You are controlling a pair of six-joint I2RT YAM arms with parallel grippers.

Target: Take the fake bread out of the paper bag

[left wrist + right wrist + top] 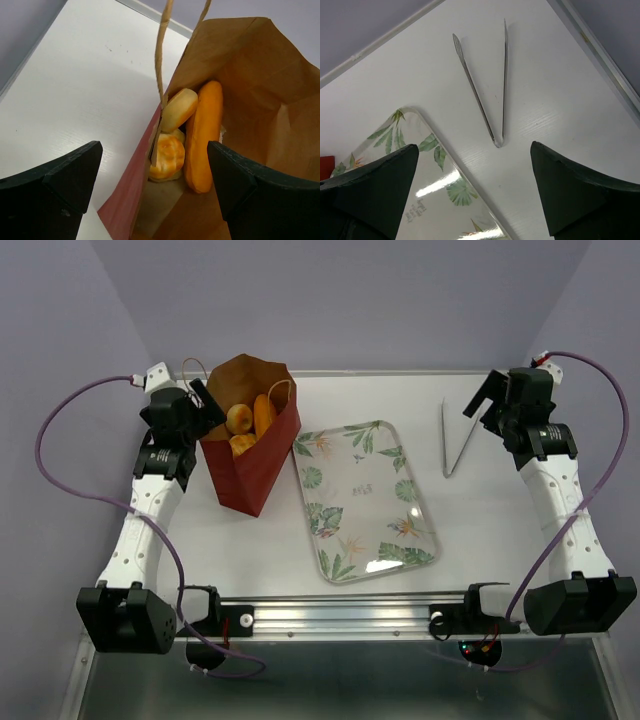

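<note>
Left gripper (154,150) jaws are spread wide and hold nothing; the gripper hovers over the open mouth of the paper bag (250,475). Fake bread (202,135) lies inside the bag, a long loaf leaning against rounder pieces. Bag stands on the left of the table (480,520), just beside the leaf-patterned tray (372,520). Right gripper (474,147) jaws are likewise spread and empty, above metal tongs (475,90) at the far right.
</note>
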